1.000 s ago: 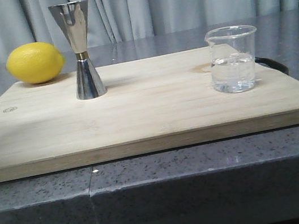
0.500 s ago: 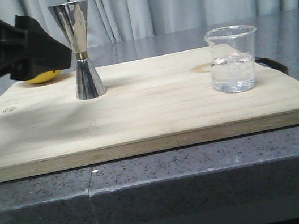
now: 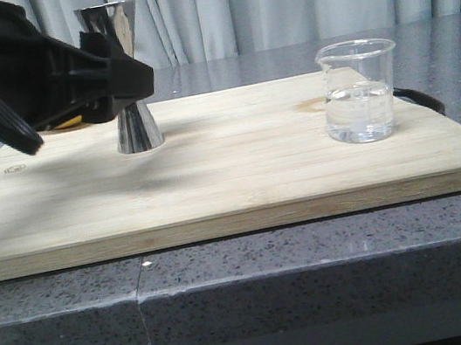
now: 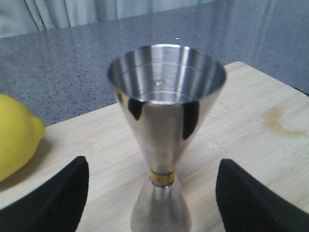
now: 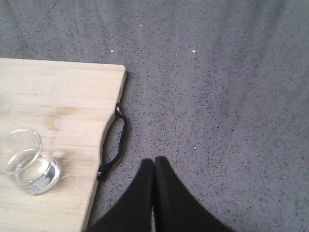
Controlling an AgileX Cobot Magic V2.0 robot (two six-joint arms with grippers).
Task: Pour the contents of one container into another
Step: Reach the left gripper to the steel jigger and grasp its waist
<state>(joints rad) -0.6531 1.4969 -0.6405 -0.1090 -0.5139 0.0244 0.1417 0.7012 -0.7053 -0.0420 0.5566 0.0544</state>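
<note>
The steel hourglass jigger (image 3: 137, 128) stands upright on the far left of the wooden board (image 3: 239, 171), its waist hidden behind my left gripper (image 3: 140, 79). In the left wrist view the jigger (image 4: 166, 121) stands between the two black fingers (image 4: 53, 198), clear of both; the left gripper (image 4: 153, 166) is open. The clear glass beaker (image 3: 360, 90) stands on the board's right side with clear liquid in its lower part. The right wrist view shows the beaker (image 5: 26, 162) from above. My right gripper (image 5: 154, 162) is shut and empty above the grey counter, beside the board.
A yellow lemon (image 4: 14, 135) lies on the board close to the jigger; in the front view only a sliver of the lemon (image 3: 70, 122) shows behind the left arm. A black strap handle (image 5: 116, 140) hangs at the board's right edge. Curtains hang behind the counter.
My left arm has swung in from the left until its open fingers flank the jigger, covering the lemon in the front view. The beaker and jigger have not moved.
</note>
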